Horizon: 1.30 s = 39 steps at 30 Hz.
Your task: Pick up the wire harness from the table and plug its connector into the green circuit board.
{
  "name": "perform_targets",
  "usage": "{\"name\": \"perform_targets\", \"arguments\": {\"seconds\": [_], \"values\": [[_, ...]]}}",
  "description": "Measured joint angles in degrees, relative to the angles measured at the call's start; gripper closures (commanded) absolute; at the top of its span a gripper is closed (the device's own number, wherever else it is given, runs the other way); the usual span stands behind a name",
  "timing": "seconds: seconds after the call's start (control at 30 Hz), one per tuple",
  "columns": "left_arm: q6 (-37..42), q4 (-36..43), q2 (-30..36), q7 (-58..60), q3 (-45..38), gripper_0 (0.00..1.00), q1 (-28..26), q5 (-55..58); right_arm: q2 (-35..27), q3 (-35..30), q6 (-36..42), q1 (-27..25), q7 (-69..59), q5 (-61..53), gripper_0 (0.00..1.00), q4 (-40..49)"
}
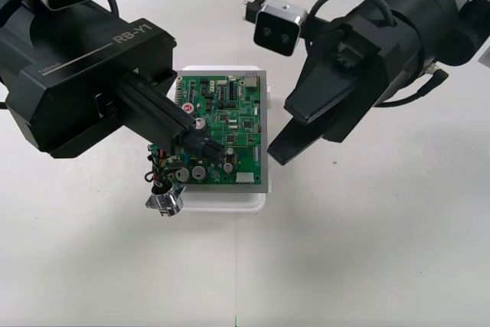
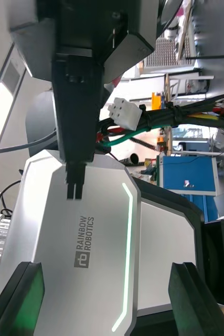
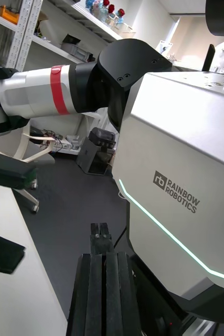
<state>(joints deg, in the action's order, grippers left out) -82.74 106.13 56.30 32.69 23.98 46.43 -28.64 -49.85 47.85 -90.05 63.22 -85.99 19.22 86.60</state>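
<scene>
- At the far left, your left gripper (image 1: 200,142) reaches in from its own side, across the board's left edge, with its tips high over the board. Its fingers (image 3: 98,247) are pressed together. The tips hide the spot beneath them, so you cannot tell whether the plug sits between them.
- Just under that arm is the harness (image 1: 158,168). Its thin red and black wires run down along the board's lower left edge to the round metal socket (image 1: 166,203). The socket hangs in the air above the near left corner of the base. The wires' upper end passes out of sight beneath the left fingers.
- In the middle, the green board (image 1: 233,112) lies flat on the white base (image 1: 230,202). The base is the only holder here. It carries the board and nothing else.
- To the right, your right gripper (image 1: 279,129) hovers just beside the board's right edge without touching it. Its fingers (image 2: 18,294) are spread wide and hold nothing.
- The bare table (image 1: 367,250) lies around everything.
- Progress, as a judgement: the harness is held above the board rather than out on the table, so the pick-up looks done. The plug is not seated. Pressing it home, checking it and letting go are likely what remains.
</scene>
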Motion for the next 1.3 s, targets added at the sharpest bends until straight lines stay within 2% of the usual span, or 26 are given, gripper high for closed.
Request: {"name": "perform_targets", "arguments": {"seconds": [0.3, 0.57, 0.83, 1.0, 1.3], "values": [[-1.9, -1.4, 1.9, -0.8, -0.1, 1.0, -1.8, 1.3, -2.6, -1.3, 0.0, -0.3, 0.2, 0.1, 0.31, -3.8], [-4.5, -5.8, 3.8, -2.0, -0.1, 1.0, -2.5, 3.4, -4.6, -1.6, 0.0, -0.7, 4.8, 1.3, 0.31, -7.4], [-5.0, -11.0, 4.6, -4.0, -0.1, 1.0, -3.5, 4.5, -5.5, -6.3, 0.0, -3.7, 5.4, 8.3, 0.31, -8.0], [-5.0, -12.2, 4.7, -6.2, -0.2, 1.0, -5.5, 4.5, -6.2, -8.2, 0.0, -5.6, 10.4, 11.5, 0.31, -8.0], [-5.0, -16.9, 4.8, -9.6, -0.7, 1.0, -7.4, 4.5, -6.7, -11.6, 0.0, -6.2, 10.8, 19.7, 0.31, -7.2]]}}
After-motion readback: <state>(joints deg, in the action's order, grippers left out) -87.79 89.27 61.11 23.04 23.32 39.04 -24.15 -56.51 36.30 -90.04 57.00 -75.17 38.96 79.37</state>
